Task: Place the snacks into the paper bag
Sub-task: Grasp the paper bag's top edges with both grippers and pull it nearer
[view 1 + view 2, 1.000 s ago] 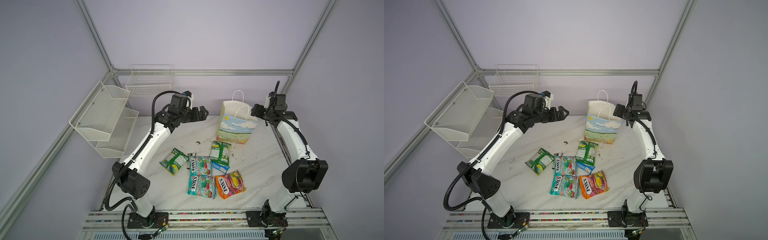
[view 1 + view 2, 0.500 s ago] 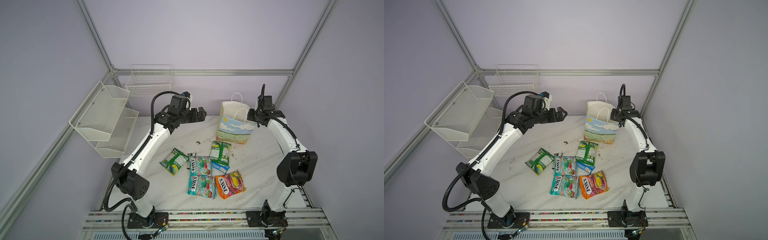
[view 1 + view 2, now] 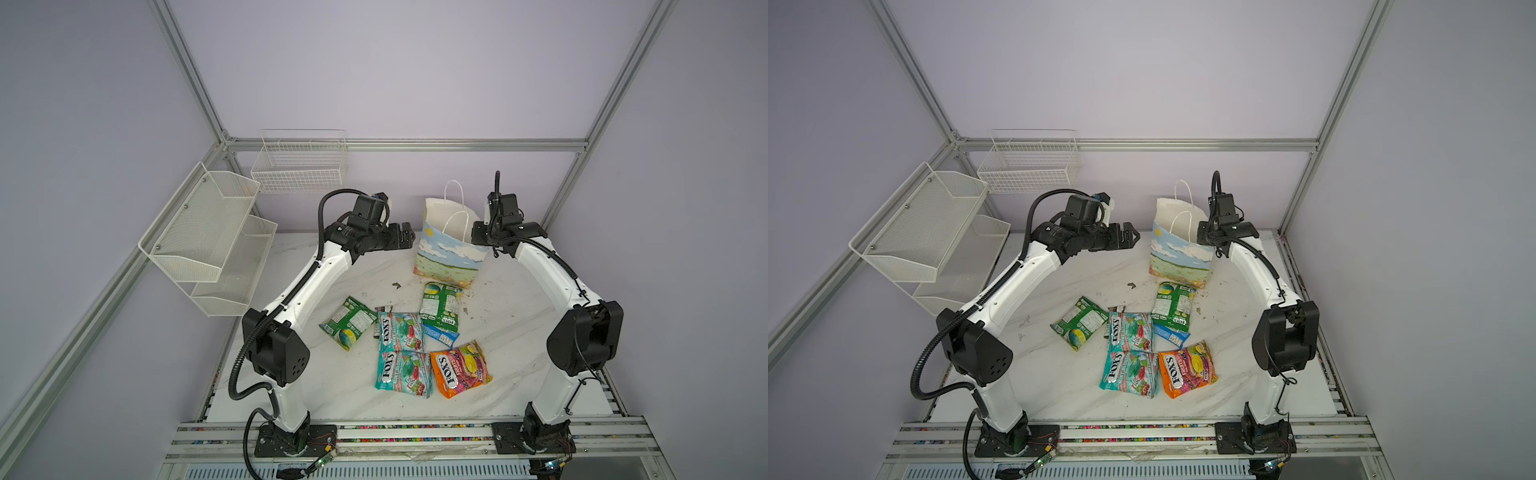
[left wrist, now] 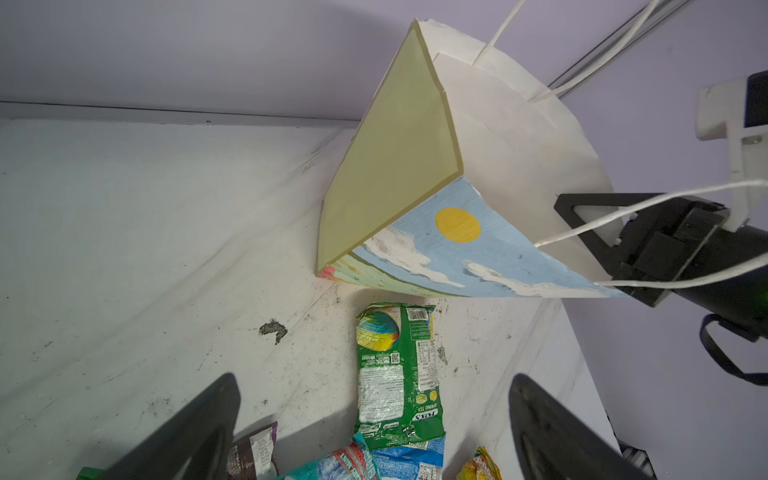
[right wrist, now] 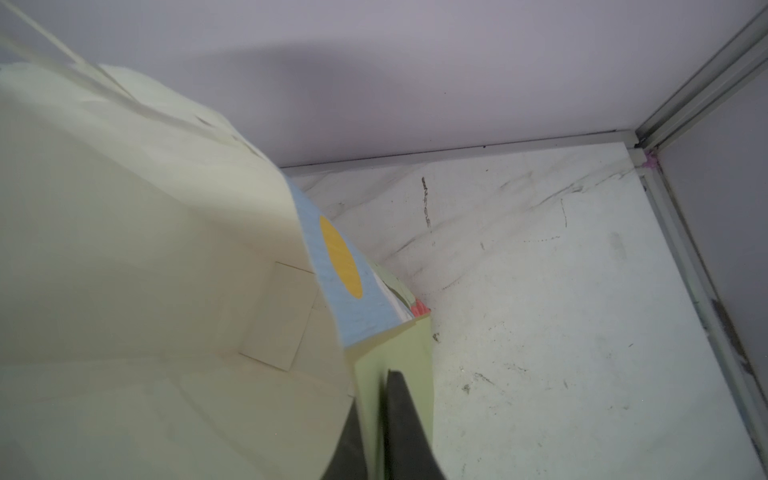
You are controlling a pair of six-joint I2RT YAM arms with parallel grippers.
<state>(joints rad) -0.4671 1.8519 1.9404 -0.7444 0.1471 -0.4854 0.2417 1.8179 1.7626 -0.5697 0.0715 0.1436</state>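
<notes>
At the back of the white marbled tabletop (image 3: 519,316) stands the white paper bag (image 3: 451,257) with cord handles and a printed sky, sun and field, upright, mouth up. Your right gripper (image 3: 478,237) is pressed together on the bag's pale green side wall at the rim; the right wrist view shows paper sandwiched between its dark fingers (image 5: 405,419). Reading: this pinch steadies the bag and holds its mouth wide for loading. Your left gripper (image 3: 1128,237) hangs spread and empty beside the bag, above the table. The glossy snack packets (image 3: 405,372) lie flat in a cluster in front of the bag: two teal and one orange FOX'S, two green, one small blue, one dark wrapper. None seen inside. The green packet (image 4: 397,374) nearest the bag looks the easiest first pick
</notes>
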